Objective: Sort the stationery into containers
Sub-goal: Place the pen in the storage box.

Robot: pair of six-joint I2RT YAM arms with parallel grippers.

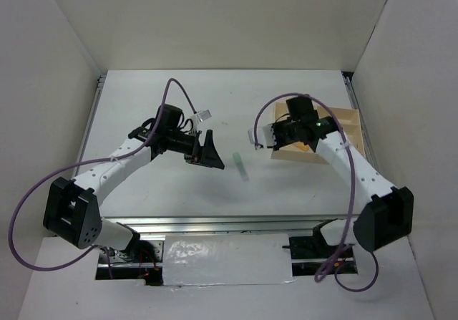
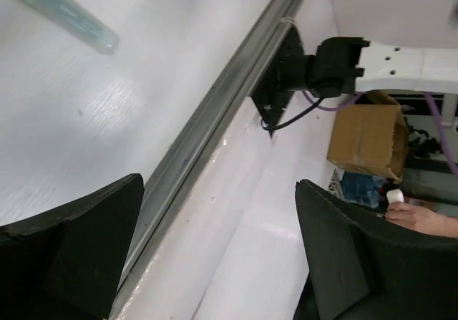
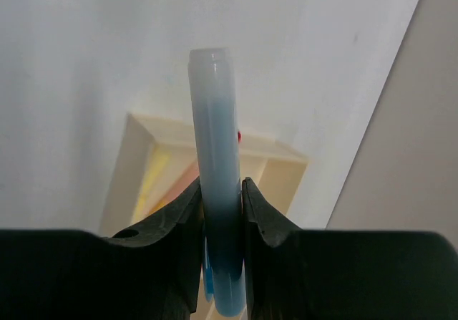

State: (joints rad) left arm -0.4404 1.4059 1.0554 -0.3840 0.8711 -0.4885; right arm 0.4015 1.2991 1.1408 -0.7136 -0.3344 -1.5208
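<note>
The right gripper point(image 3: 222, 185) pinches the light blue stick point(image 3: 213, 141) tight, just above the wooden tray point(image 1: 347, 123). A yellow stick point(image 3: 153, 177) lies inside the tray. The left gripper point(image 1: 211, 150) is spread wide, holding nothing. The light green stick point(image 1: 240, 166) lies on the table point(image 1: 143, 98), left of the tray.

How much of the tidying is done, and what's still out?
About partway. Done: a yellow stick and an orange-pink shape lie in the wooden tray. In hand: the right claw is shut on the light blue stick, by the tray. Left: the light green stick lies on the table, and the left claw near it is open and empty. Other sticks are hidden.
</note>
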